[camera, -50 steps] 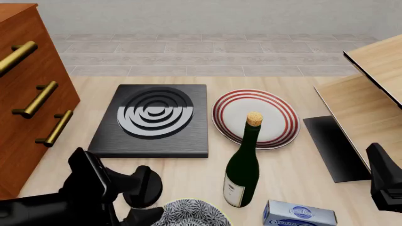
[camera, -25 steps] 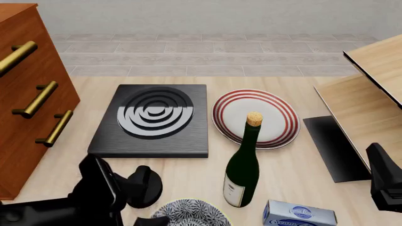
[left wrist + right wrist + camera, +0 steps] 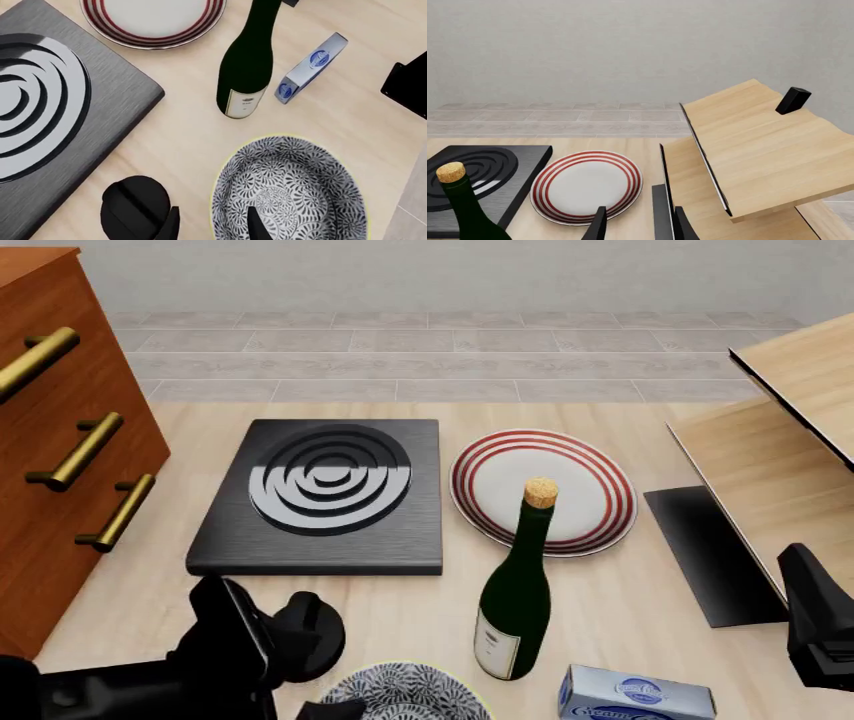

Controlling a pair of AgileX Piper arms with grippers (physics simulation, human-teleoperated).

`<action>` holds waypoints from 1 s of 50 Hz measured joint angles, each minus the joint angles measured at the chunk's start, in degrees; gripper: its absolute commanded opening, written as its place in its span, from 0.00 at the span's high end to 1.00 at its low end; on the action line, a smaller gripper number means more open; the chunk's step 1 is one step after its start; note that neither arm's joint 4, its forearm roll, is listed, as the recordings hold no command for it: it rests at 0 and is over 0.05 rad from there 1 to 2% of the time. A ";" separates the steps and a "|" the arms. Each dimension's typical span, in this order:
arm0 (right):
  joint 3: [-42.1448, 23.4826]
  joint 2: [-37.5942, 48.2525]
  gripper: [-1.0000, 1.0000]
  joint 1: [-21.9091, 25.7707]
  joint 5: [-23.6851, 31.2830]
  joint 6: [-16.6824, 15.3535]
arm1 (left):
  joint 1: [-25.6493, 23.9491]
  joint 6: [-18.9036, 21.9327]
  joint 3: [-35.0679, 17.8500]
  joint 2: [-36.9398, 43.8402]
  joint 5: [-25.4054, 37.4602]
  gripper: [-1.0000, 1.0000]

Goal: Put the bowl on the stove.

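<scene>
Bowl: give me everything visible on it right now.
The bowl is round and deep, with a dense dark-and-white floral pattern and a thin pale yellow-green rim. It looks ceramic and empty, sitting upright on the wooden table at the near edge, just short of the wine bottle. The left gripper straddles its rim, one finger inside, one outside.

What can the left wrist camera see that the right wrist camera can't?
Only the left wrist view shows the bowl, one finger of the left gripper over its inside, a black round thing and a blue and white box. Only the right wrist view shows the tilted wooden boards, the grey wall and the bottle's cork. Both show the stove, the red-ringed plate and the wine bottle.
</scene>
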 measured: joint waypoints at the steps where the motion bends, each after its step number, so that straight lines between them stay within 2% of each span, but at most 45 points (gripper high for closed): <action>1: 0.00 0.00 0.00 0.00 0.00 0.00 | 0.05 0.08 0.02 0.17 -0.17 0.00; 50: 0.00 0.00 0.00 0.00 0.00 0.00 | 0.60 3.65 0.51 7.29 -5.70 0.00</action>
